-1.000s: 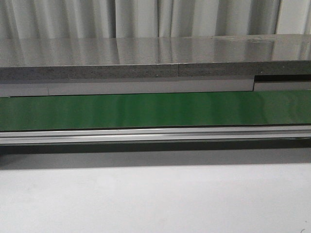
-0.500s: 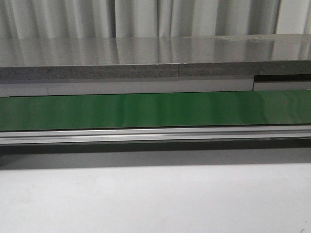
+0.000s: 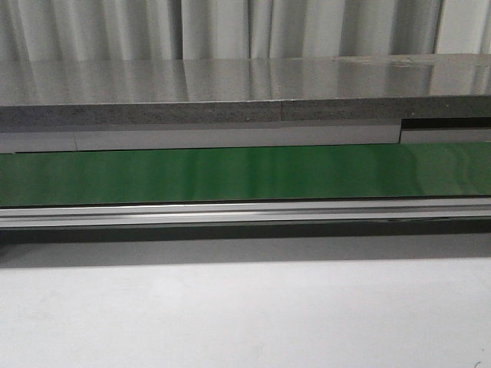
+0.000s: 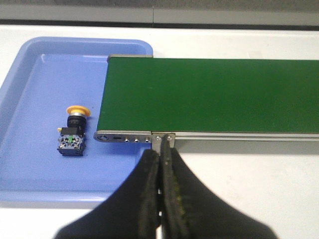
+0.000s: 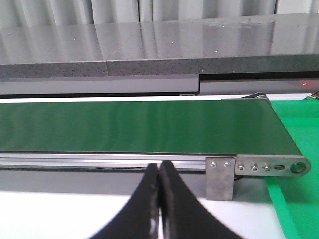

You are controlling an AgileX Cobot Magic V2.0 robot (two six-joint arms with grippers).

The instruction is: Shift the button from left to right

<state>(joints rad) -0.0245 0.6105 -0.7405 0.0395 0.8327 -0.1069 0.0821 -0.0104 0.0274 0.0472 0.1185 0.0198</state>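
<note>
Factory-style workcell: green conveyor belt (image 3: pixel 245 173)

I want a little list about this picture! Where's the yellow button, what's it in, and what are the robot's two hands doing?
button: the button lies on its side, untouched
holder: blue tray, at one end of the green conveyor belt
left gripper: shut, empty, apart from the button
right gripper: shut, empty, near the belt's other end
task: not started yet

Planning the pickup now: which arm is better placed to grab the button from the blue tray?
Left. Its wrist view shows the button lying in the blue tray beside the conveyor belt's end, near the shut left gripper. The right gripper sees only the belt's other end.
</note>
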